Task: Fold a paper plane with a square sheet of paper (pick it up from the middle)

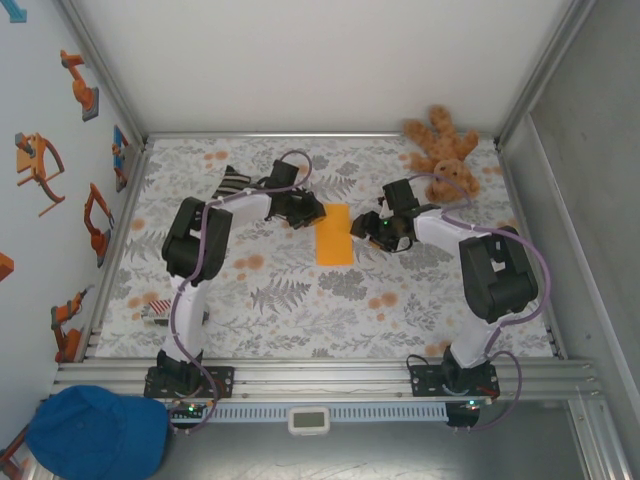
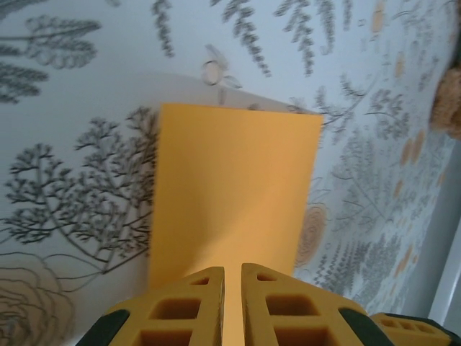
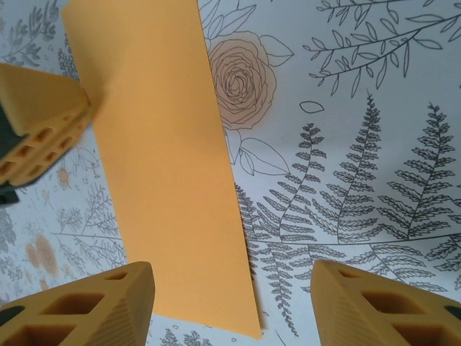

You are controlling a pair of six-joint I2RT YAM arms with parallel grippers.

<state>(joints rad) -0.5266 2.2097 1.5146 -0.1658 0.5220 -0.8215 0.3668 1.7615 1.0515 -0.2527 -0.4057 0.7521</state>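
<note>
The paper [image 1: 333, 235] lies flat on the table [image 1: 300, 310]. It is off to the side of the teddy bear [image 1: 445, 155] and closer to the arms than the bear is. It looks folded in half, a long shape and not a square. Its long side runs from the arms toward the far wall, leaning a little. No end is pointy yet.

The left claw [image 2: 232, 268] sits at the paper edge that is farthest from the bear. Its fingers are almost together with a thin gap. I cannot tell if it pinches the paper.

The right claw [image 3: 232, 277] is spread wide over the edge closest to the bear and grips nothing.

I think the first fold is done. Next, one claw must hold the paper down while the other lifts a corner to make the nose.
</note>
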